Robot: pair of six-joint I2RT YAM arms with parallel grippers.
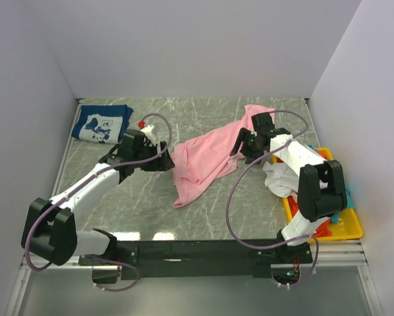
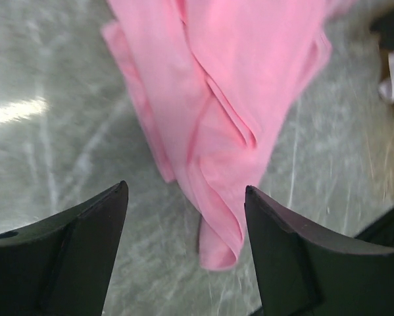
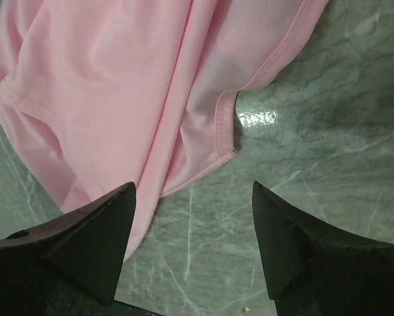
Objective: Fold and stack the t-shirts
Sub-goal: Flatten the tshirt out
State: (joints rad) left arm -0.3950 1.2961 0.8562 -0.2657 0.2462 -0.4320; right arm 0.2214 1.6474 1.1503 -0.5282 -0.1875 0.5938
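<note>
Two grippers stand beside the pink shirt (image 1: 206, 161), and both have their fingers spread with nothing between them. Your left gripper (image 2: 187, 191) points at the left side of the cloth, near its narrow end, and your right gripper (image 3: 193, 187) hangs over a hemmed edge at the far right part. The shirt lies in the middle of the table (image 1: 144, 204) as a long crumpled band, running from the far right toward the near left, with several folds one over another. A navy shirt (image 1: 101, 124) lies at the far left corner and looks already folded. A white shirt (image 1: 279, 179) lies partly over the rim of the yellow tray (image 1: 354, 230), close to your right arm. I judge that the step now is to take the pink shirt and spread it flat. The main danger is the layers: if you close on a thick fold, you will catch two or three layers together, and the shirt will rise like a rope and not open. If you pinch only the thin hem, it may slip out when you pull. If the two arms pull unevenly, the cloth may drag across the table and twist more. Watch the right elbow too, because it could sweep the white shirt off the tray.
</note>
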